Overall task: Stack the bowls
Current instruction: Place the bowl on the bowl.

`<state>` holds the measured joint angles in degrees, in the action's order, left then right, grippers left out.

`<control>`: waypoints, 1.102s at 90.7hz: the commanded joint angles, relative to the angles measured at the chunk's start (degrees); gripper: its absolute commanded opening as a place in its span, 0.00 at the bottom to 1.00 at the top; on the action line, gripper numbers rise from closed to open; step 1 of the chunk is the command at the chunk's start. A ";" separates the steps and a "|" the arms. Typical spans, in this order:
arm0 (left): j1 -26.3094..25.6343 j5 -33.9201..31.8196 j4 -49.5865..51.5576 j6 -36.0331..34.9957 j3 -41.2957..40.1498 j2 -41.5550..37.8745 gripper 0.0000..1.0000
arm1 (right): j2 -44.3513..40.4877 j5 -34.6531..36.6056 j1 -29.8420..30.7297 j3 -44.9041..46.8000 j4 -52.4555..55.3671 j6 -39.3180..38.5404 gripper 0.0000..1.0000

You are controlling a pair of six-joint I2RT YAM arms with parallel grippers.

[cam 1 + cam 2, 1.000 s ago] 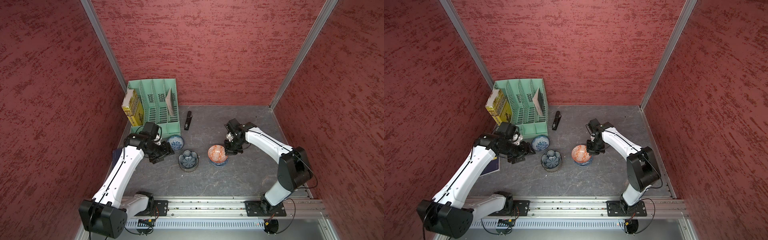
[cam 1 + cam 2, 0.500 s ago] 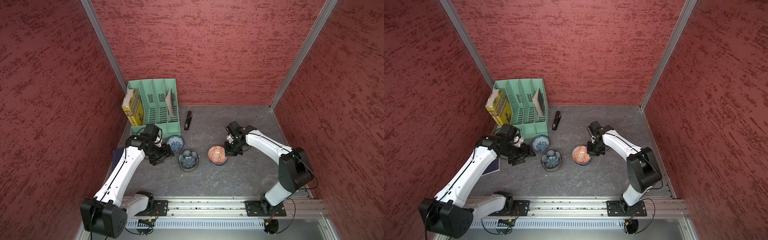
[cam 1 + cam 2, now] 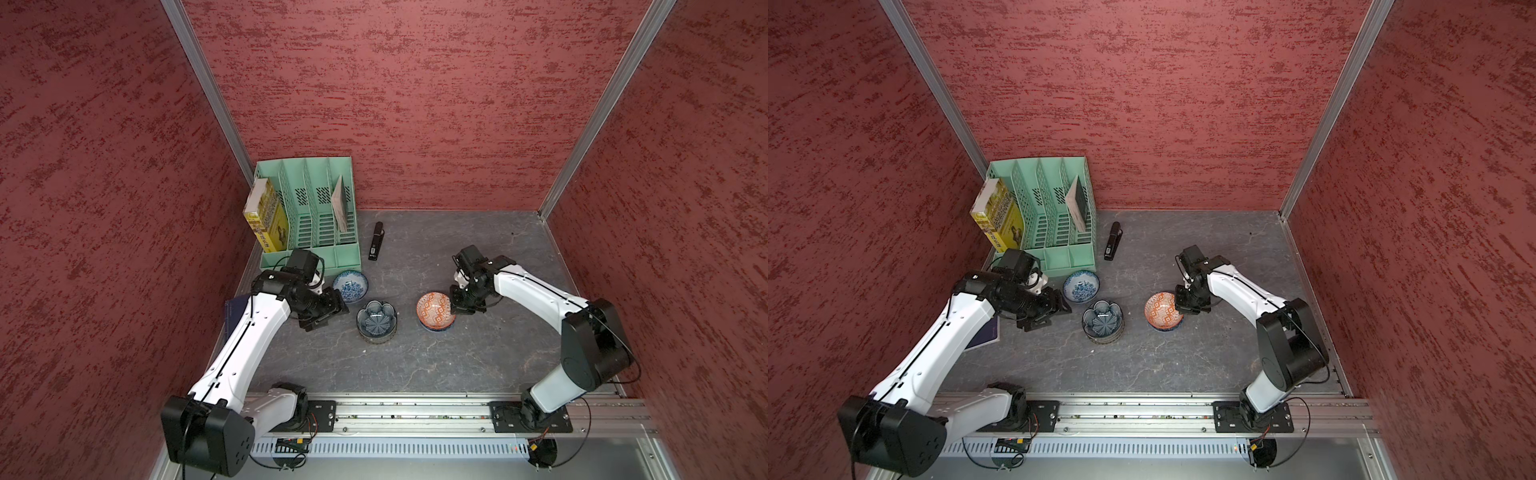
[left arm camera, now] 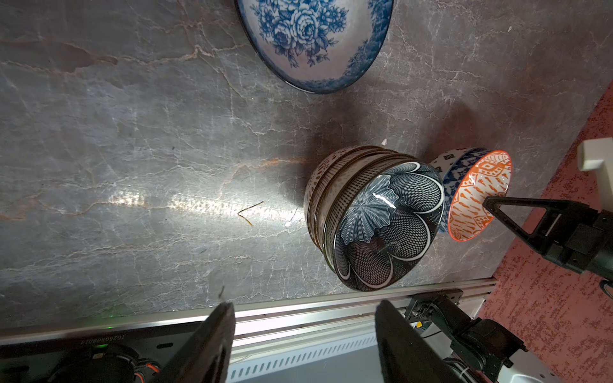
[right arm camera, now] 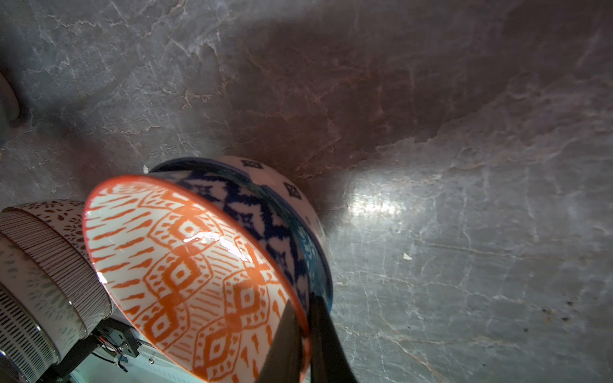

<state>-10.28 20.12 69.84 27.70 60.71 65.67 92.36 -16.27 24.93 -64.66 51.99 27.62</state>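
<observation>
Right fingers point(image 5: 326, 348) pinching rim, orange-red geometric bowl point(image 5: 185, 265), atop blue-white bowl point(image 5: 275, 212)

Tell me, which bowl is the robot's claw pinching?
The orange-patterned bowl: the right gripper is shut on its rim. The blue-rose bowl and the dark flower-shaped bowl are not gripped.

Far left, alone and upright: blue-white floral bowl point(image 3: 350, 285). Just nearer, at centre: dark-blue flower-shaped bowl point(image 3: 376, 319), upright, topping a nested stack of cream lattice and striped bowls point(image 4: 323, 185) (count hard to tell). To the right, apart from the stack: orange-red geometric bowl point(image 3: 433, 309), tilted, resting in a blue-white patterned bowl point(image 5: 262, 199).
</observation>
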 commanded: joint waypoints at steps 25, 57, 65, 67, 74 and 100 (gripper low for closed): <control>0.62 0.32 -1.46 -1.40 -1.52 -0.01 0.70 | -2.34 0.12 -0.73 1.78 -2.78 -0.41 0.00; 0.62 0.30 -1.63 -1.42 -1.73 0.07 0.70 | -2.11 0.25 -0.74 2.89 -3.99 -0.43 0.03; 0.57 0.36 -1.64 -1.41 -1.83 0.16 0.70 | -1.94 0.05 -0.75 2.82 -3.82 -0.39 0.05; 0.60 0.36 -1.66 -1.38 -1.87 0.14 0.70 | -1.99 -0.02 -0.71 2.86 -3.78 -0.40 0.06; 0.68 0.32 -1.71 -1.41 -1.91 0.08 0.70 | -2.00 -0.31 -0.70 2.67 -3.60 -0.44 0.10; 1.03 0.09 -2.32 -1.17 -1.79 -0.01 0.71 | -2.22 -0.93 -0.67 2.35 -2.97 -0.53 0.19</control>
<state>-9.87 20.10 68.88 27.31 59.02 65.67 91.20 -16.62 24.67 -62.41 49.54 27.42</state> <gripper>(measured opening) 0.705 0.182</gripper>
